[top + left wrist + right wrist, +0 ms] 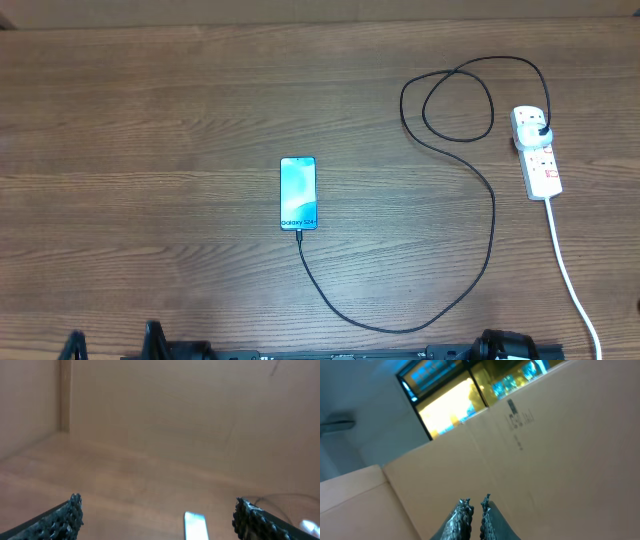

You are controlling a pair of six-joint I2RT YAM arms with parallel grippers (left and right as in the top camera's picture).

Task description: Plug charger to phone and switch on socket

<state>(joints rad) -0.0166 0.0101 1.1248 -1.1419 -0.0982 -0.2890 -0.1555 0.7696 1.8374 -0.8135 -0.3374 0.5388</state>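
Observation:
The phone [299,193] lies flat in the middle of the table, its teal screen up. The charger cable [490,215] runs from the phone's near end [299,234], where its tip meets the phone, loops right and back, and ends in a white plug [541,130] seated in the white socket strip [537,155]. My left gripper [160,512] is open and empty, held high and well back from the phone [195,526]. My right gripper [476,505] is shut on nothing and points up at a cardboard wall. Only the arm bases and my left gripper's fingertips show at the overhead view's bottom edge.
The strip's thick white cord [570,272] runs toward the near right table edge. A cardboard wall [175,405] stands behind the table. The wooden table [140,150] stretches left of the phone.

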